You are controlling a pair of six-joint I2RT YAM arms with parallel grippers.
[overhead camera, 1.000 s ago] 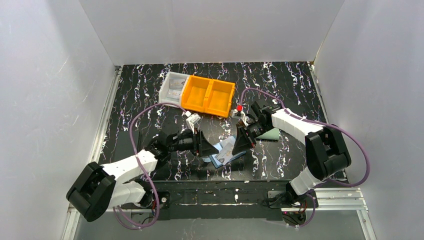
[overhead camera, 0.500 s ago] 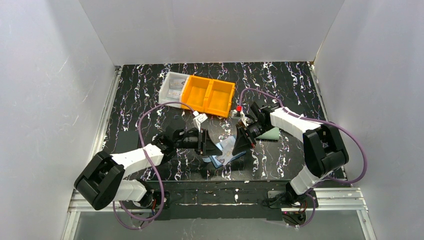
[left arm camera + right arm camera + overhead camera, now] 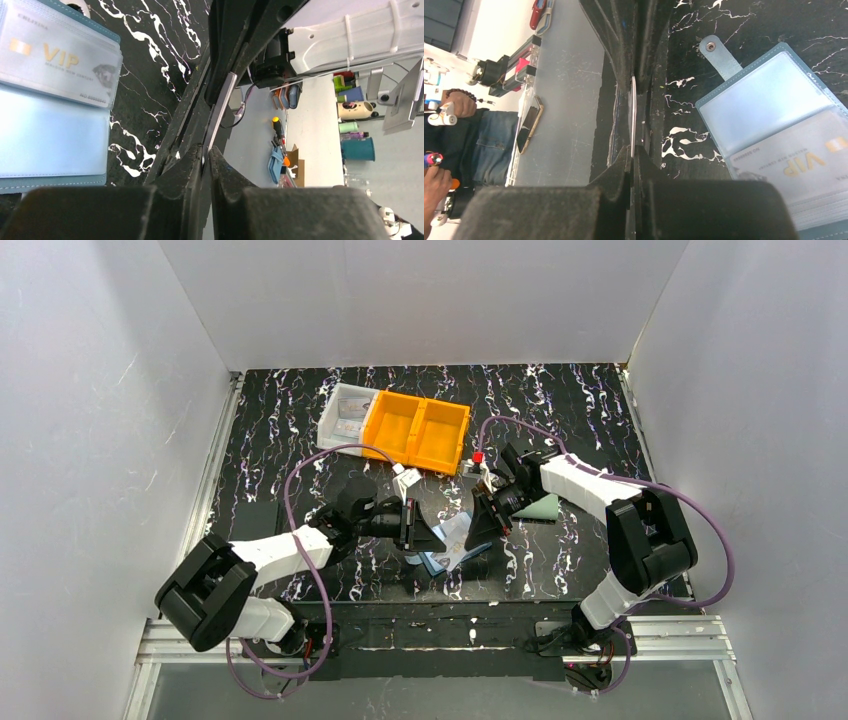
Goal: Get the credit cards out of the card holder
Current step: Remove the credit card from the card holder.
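Left gripper (image 3: 206, 150) and right gripper (image 3: 633, 147) each pinched a thin credit card (image 3: 218, 117) edge-on. The card holder (image 3: 447, 554) lay open between them, at 6 o'clock from the orange bin (image 3: 415, 432). I judged the cards light, stiff and slick; grip an exposed short edge.

Bright even overhead light, faint soft shadows, wrist views dark and blurred along the bottom, sheen on card holder (image 3: 55, 135)
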